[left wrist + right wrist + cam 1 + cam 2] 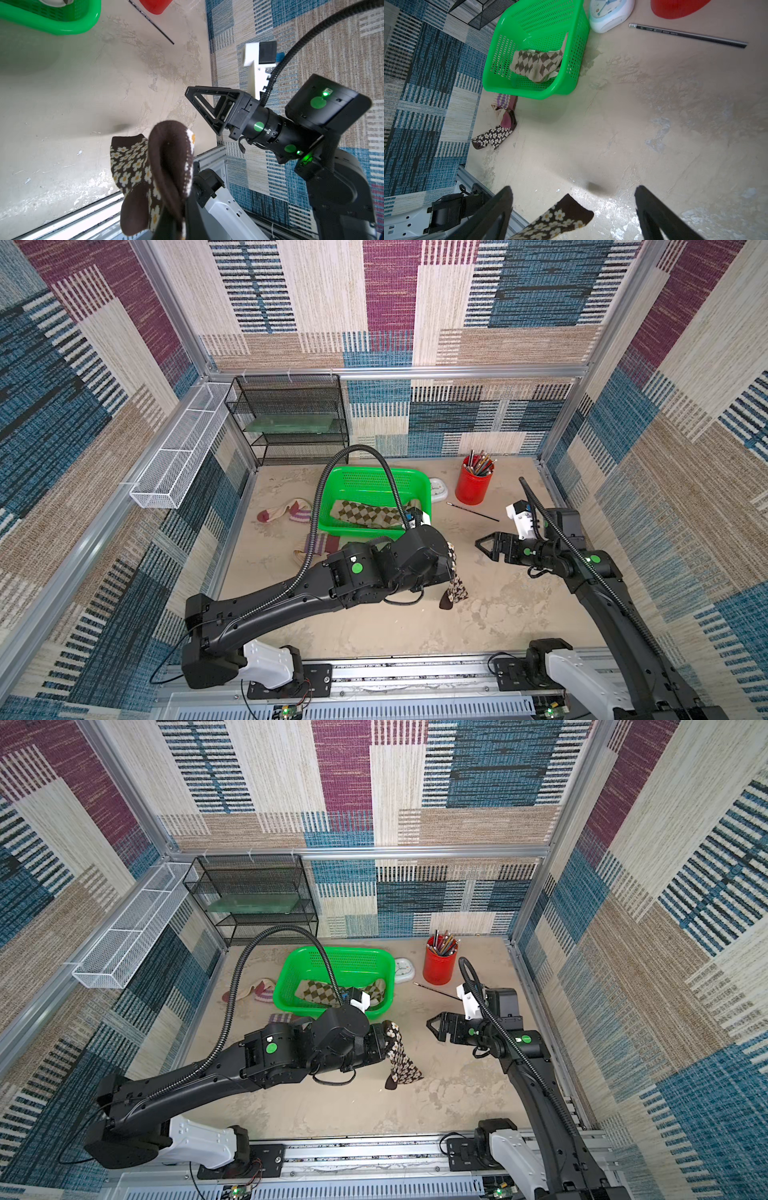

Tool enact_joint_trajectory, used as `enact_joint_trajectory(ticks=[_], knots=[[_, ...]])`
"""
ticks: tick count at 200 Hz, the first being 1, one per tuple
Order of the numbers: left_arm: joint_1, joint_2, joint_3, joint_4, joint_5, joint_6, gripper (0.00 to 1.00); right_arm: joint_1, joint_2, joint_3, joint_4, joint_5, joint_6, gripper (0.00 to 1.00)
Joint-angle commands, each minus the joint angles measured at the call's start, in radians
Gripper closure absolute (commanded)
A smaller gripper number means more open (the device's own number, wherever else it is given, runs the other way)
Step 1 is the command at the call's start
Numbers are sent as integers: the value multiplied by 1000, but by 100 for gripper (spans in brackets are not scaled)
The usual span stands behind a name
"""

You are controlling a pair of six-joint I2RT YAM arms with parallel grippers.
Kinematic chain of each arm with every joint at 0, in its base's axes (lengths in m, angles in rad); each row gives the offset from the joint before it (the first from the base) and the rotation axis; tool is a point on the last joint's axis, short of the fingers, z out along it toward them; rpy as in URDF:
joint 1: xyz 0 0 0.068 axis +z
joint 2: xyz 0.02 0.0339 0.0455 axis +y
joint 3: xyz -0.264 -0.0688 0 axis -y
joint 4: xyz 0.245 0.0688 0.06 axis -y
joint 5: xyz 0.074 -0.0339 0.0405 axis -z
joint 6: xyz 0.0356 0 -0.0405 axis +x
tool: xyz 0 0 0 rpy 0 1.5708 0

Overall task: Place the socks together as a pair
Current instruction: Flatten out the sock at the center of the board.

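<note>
Hanging limp from the clamped left gripper (pixel 377 1047), the held daisy sock (pixel 402 1061) has its lower end well above the table (pixel 457 1094). Right gripper (pixel 434 1025) is near it, jaws wide, empty. Light floppy knit that will likely swing and fold, so pinch it at the cuff. Matching daisy sock (pixel 491 137) lies farther off, touching a striped sock (pixel 504 99). Beyond them, argyle socks (pixel 535 62) sit in the green basket (pixel 529 94).

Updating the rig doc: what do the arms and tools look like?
Left arm and right arm: black shells, white base links, round green stickers at joints, black corrugated cable conduit each. Right tool: black triangular open-frame fingers; white camera bracket behind it.
</note>
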State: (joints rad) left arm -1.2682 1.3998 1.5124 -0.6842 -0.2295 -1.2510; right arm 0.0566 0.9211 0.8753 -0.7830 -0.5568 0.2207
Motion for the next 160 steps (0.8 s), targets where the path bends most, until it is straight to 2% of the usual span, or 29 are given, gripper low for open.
enact_joint_trajectory(ticks=[1,43,84,130,160], knots=[[-30,-17,-21,61,-84,-90,98,-1,-5,4,7,0,-6,6],[-29,-51,-167,127,-105,-151,98,0,-5,-12,8,-3,-12,6],[80,-110,-302,194,-69,-151,98,0,14,-25,8,-34,-10,6],[242,-189,-456,236,-20,-135,98,1,10,-60,1,-75,-6,6],[277,-213,-495,282,4,-116,98,47,0,-101,24,-167,-28,6]])
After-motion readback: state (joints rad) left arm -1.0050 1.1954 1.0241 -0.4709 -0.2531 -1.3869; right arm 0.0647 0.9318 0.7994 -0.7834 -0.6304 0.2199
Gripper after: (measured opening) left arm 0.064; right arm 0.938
